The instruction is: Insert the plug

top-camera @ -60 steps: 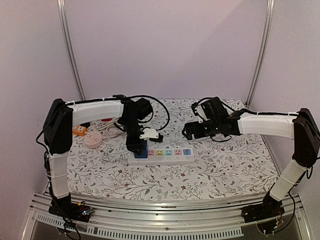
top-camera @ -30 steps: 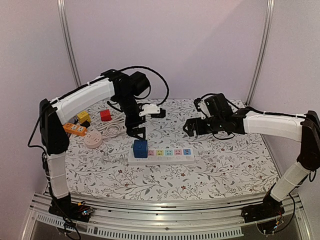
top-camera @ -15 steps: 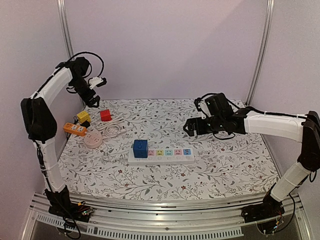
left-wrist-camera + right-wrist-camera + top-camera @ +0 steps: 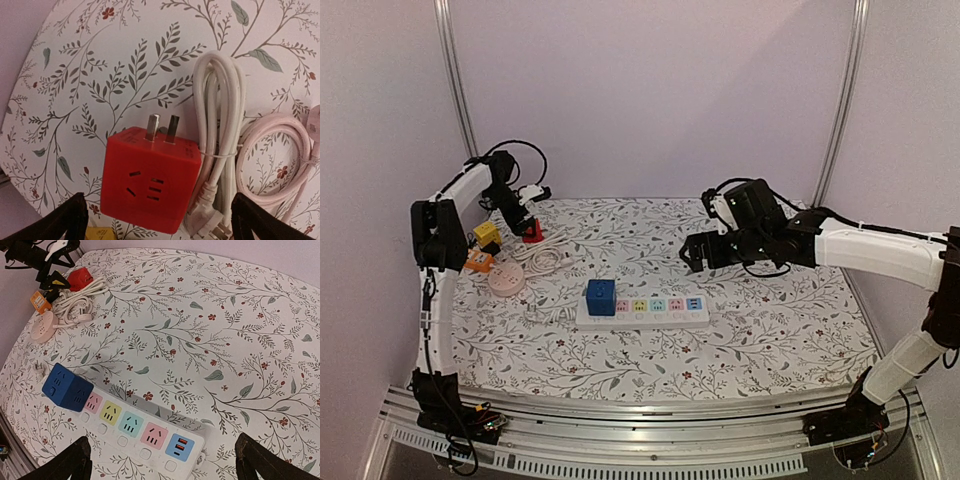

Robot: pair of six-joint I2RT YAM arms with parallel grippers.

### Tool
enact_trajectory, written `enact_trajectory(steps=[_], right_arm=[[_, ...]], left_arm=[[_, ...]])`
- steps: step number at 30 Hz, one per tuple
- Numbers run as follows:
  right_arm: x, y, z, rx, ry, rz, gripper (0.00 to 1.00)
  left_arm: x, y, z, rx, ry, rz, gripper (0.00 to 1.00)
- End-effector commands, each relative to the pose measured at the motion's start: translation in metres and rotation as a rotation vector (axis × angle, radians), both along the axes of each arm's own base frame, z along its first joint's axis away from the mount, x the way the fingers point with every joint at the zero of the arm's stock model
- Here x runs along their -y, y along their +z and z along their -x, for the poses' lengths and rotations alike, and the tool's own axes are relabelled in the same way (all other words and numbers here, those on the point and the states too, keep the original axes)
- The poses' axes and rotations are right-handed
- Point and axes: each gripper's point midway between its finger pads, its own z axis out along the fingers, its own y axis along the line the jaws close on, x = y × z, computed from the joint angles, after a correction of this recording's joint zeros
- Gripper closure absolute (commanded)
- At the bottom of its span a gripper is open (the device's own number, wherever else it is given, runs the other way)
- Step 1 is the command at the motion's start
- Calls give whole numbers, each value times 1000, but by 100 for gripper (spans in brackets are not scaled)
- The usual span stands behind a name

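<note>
Left pincer (image 4: pixel 160 222): released, jaws wide, hovering over the red plug (image 4: pixel 150 185).
Red plug: on its side at the far-left corner of the surface (image 4: pixel 770 330), 2 prongs exposed, touching a white cable (image 4: pixel 220 125).
Right pincer (image 4: pixel 165 462): released, near the power strip (image 4: pixel 655 310), apart from it.
Risk: the fingers may snag the cable or clamp the prongs.
Writing: none legible.

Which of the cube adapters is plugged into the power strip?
The blue cube, seated at the left end of the power strip. The red cube lies loose, prongs bare; the yellow cube sits beside it.
</note>
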Motion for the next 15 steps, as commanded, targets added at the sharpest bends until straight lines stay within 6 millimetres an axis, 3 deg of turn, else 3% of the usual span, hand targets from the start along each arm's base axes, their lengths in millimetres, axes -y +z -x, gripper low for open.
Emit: enact_trajectory(steps=[1, 6, 15], right_arm=[[-4, 6, 3, 4, -9, 36, 1], [-12, 11, 4, 11, 6, 41, 1], [-20, 11, 3, 13, 28, 53, 1]], left_arm=[[6, -16, -26, 40, -6, 36, 1], [10, -32, -32, 31, 13, 89, 6], [12, -30, -3, -44, -56, 114, 30]])
